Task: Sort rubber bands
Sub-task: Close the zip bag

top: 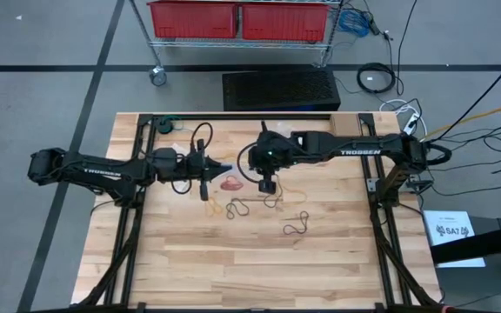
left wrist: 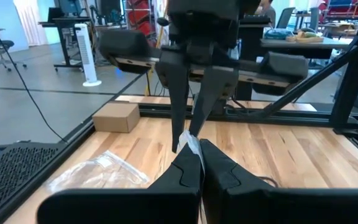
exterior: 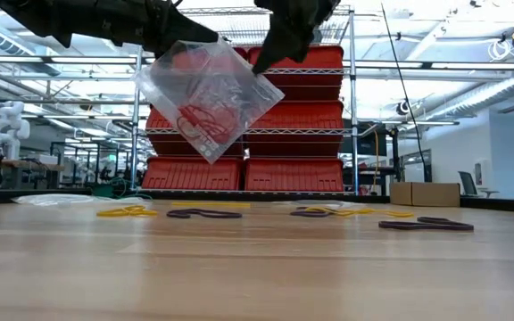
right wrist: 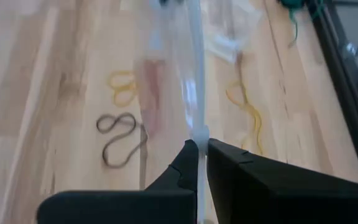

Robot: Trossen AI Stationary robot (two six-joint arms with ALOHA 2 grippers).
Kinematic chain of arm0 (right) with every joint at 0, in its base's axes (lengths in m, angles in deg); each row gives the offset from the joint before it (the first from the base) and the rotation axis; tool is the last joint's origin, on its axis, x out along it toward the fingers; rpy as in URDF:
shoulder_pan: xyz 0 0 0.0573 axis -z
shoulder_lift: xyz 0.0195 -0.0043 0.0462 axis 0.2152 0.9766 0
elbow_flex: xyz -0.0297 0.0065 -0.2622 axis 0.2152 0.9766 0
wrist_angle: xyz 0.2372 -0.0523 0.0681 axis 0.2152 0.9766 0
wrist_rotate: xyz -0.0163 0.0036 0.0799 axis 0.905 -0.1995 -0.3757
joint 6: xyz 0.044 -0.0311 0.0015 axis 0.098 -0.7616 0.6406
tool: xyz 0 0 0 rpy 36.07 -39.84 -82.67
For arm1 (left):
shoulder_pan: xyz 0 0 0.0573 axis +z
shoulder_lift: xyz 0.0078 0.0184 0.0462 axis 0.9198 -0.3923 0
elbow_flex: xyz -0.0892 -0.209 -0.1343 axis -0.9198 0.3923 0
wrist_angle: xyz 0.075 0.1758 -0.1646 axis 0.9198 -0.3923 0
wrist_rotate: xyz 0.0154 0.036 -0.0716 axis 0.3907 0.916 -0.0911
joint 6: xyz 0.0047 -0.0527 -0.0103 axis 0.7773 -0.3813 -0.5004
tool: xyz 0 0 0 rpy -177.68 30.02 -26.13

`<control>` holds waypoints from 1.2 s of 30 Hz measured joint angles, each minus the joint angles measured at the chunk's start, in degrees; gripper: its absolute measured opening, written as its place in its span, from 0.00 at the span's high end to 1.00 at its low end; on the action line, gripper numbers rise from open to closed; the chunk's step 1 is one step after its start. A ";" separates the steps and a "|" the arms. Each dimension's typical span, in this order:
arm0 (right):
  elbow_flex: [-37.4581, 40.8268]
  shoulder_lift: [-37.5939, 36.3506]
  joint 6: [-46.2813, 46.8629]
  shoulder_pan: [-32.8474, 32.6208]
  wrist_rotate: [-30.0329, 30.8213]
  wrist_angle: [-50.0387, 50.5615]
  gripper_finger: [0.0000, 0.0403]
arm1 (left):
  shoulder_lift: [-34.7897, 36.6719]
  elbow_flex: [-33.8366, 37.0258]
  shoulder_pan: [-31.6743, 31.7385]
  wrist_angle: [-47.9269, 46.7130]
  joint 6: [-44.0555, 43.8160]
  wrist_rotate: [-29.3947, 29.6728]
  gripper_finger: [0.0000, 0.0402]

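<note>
A clear plastic bag point(exterior: 205, 94) with red rubber bands point(exterior: 205, 125) inside hangs in the air over the table's middle, between my two grippers. My left gripper point(top: 222, 168) comes from the left and is shut on the bag. My right gripper point(top: 268, 185) comes from the right and is also shut on it. Loose rubber bands lie flat on the wood below: a yellow one point(top: 211, 207), a black one point(top: 237, 209), another yellow one point(top: 277, 198) and another black one point(top: 297, 226). My left gripper pinches the bag's upper edge point(left wrist: 192, 144) between its two shut fingers, level, from the table's left. The bag hangs tilted below it, clear of the table. My right gripper pinches the bag's thin upper edge point(right wrist: 199, 138) between its two shut fingers, slanting down from the table's right. The clear film stretches away from its fingertips, lifted clear.
A second clear bag point(left wrist: 98, 171) lies on the table near the far left, beside a green thing point(top: 165, 124). The near half of the table point(top: 259, 278) is bare wood. A rack of red bins point(exterior: 284, 116) stands beyond the far edge.
</note>
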 joint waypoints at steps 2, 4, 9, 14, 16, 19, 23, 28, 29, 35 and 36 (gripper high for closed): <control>0.00 0.00 0.22 0.00 0.71 1.47 1.00 | 0.04 0.00 0.00 -0.02 0.11 0.02 1.00; 0.00 0.00 0.42 0.00 0.75 2.79 1.00 | 0.04 0.00 0.00 0.00 0.50 0.02 1.00; 0.02 0.00 0.70 0.00 0.86 5.41 1.00 | 0.04 0.00 0.00 0.00 0.49 0.02 1.00; 0.02 0.00 1.58 0.00 0.86 7.95 1.00 | 0.04 0.00 0.00 -0.02 0.48 0.02 1.00; 0.02 0.00 1.75 0.00 0.86 8.39 1.00 | 0.04 0.00 0.00 -0.03 0.50 0.04 1.00; 0.02 0.02 1.75 0.00 0.88 8.54 1.00 | 0.04 0.00 0.00 -0.04 0.48 0.04 1.00; 0.02 0.02 1.65 -0.02 3.48 8.18 0.94 | 0.06 -0.02 0.00 -0.12 0.48 0.09 1.00; 0.13 0.04 1.64 -0.02 3.85 9.34 0.79 | 0.10 -0.11 0.00 -0.20 0.45 0.09 1.00; 0.13 0.04 1.64 -0.02 3.85 9.91 0.76 | 0.10 -0.11 0.00 -0.24 0.45 0.09 1.00; 0.13 -0.62 2.13 -0.02 3.82 12.70 0.64 | 0.10 -0.11 0.00 -0.29 0.45 0.11 1.00; 0.13 -1.10 2.16 -0.02 3.77 13.15 0.62 | 0.10 -0.11 0.00 -0.31 0.45 0.10 1.00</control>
